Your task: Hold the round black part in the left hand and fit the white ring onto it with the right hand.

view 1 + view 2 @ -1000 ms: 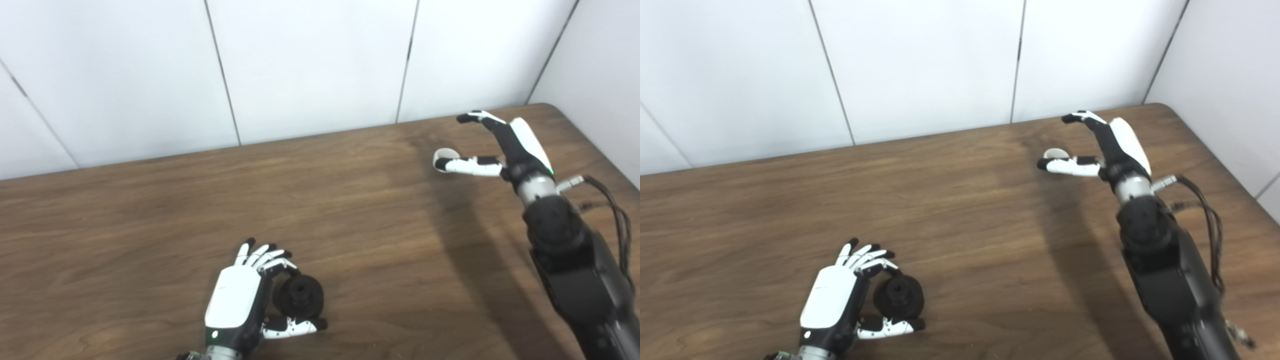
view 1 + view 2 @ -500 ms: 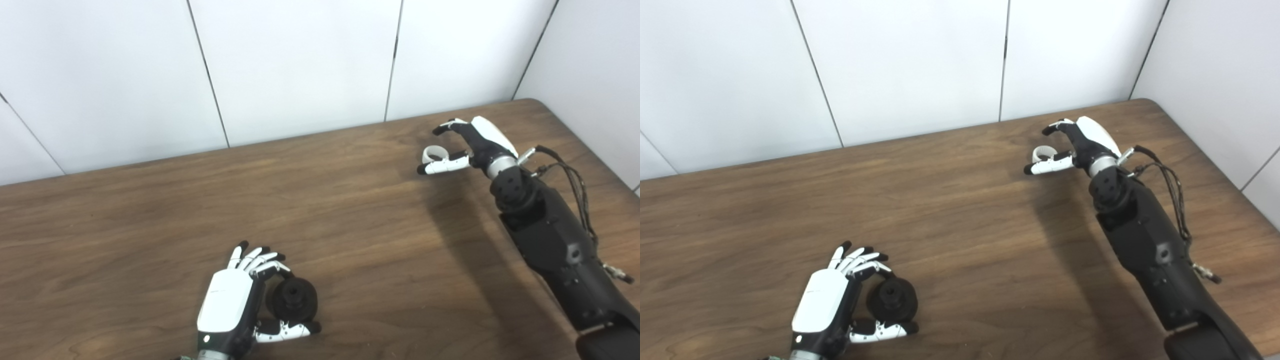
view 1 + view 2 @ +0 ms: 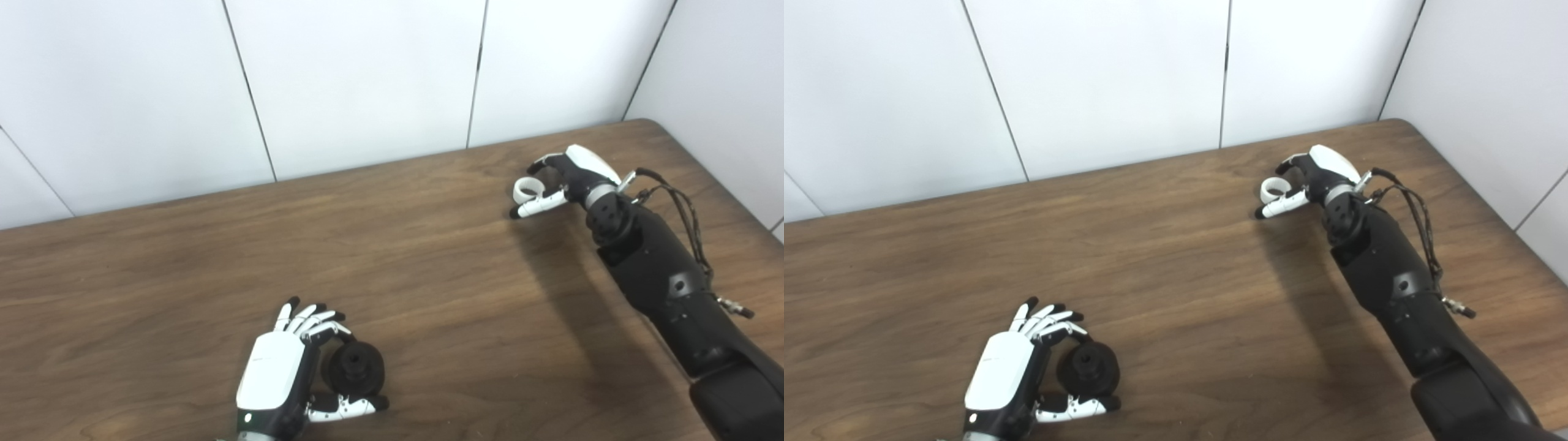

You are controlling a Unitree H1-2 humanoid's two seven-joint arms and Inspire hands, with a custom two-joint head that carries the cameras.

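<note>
Left robot hand wrapped around round black part on surface; right robot hand curled, white ring between thumb and fingertips.

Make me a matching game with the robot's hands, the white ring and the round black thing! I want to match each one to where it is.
Things:
1. small white plastic ring
2. round black part
3. left hand
4. brown wooden table

Places:
A. near the front edge, between a hand's fingers and thumb
B. underneath everything
C. far right, near the wall, at the right hand
D. curled around the black part

Pairs: 1-C, 2-A, 3-D, 4-B
</note>
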